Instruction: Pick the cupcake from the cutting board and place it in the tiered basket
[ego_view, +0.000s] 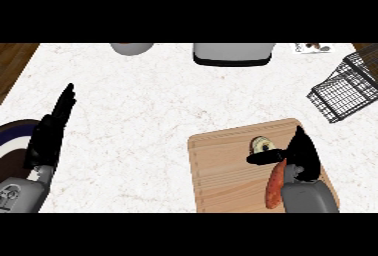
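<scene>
Cupcake (261, 145) sits near the far edge of the cutting board (221, 180). Right hand (301, 150) is just beside it, fingers straight, thumb spread toward it, gripping nothing. Left hand (50, 132) rests open at the counter's (148, 100) left edge. Basket (343, 90) stands at the far right corner.

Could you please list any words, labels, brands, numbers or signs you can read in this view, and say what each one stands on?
No text can be read anywhere in this view.
The white item at the far edge of the counter: dark marks, too small to read.
The cutting board, cupcake and tiered basket: no lettering shows.
</scene>
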